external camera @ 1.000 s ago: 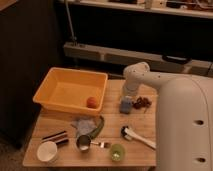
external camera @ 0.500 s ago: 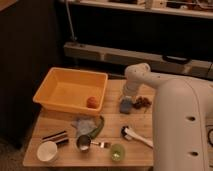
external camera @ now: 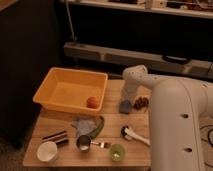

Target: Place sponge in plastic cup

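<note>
A low wooden table [external camera: 60,122] stands on a dim floor, with dark shelving and a long pale rail behind it. My arm [external camera: 135,80] bends down over the table's far right part, and its big white body fills the right side of the view. My gripper [external camera: 126,101] is at the end of that arm, low over the tabletop and right at the bluish sponge [external camera: 124,107]. Whether it is clasping the sponge or only poised at it, I cannot tell. The sponge is on the wood, just beside a small dark reddish item [external camera: 142,102] on its right.

A yellow bin [external camera: 50,85] takes up the far left, with 1 orange ball [external camera: 92,102] in its near right corner. Along the near edge are 3 cups: a white cup [external camera: 48,151] at the left, a metal cup [external camera: 83,143] in the middle and a small green cup [external camera: 117,152] to its right. All 3 are well apart from the sponge. I cannot tell which of the white and green is the plastic one. Between the bin and the cups lie a grey crumpled packet [external camera: 82,123], a curved green piece [external camera: 98,127] and 2 dark bars [external camera: 56,136]. A white-handled tool [external camera: 136,135] lies near the sponge on the near side.
</note>
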You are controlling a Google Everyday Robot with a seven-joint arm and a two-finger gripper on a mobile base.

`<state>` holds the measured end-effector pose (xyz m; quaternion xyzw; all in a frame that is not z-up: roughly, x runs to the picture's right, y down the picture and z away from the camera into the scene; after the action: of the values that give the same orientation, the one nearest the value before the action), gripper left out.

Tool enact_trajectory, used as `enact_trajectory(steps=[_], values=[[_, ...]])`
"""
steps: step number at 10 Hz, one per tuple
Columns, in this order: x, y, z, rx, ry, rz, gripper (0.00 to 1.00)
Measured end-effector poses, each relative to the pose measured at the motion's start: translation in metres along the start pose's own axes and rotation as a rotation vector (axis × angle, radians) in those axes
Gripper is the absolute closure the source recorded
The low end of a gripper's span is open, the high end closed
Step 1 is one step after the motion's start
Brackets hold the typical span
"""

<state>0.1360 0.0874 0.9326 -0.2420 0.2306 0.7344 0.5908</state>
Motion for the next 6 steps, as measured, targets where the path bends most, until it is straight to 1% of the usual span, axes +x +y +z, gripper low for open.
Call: enact_trajectory(steps=[2, 3, 4, 5, 6], values=[[0.0053, 0.0036, 0.0043, 0.014, 0.016, -0.01, 0.82], [0.007, 0.007, 0.0036, 0.015, 0.019, -0.013, 0.94], [0.0071, 0.0053, 0.0035, 0.015, 0.019, -0.009, 0.99], [0.0075, 0.0042, 0.0033, 0.016, 0.019, -0.009, 1.0], [0.0111, 0.0089, -0.0024, 0.011, 0.018, -0.018, 1.0]])
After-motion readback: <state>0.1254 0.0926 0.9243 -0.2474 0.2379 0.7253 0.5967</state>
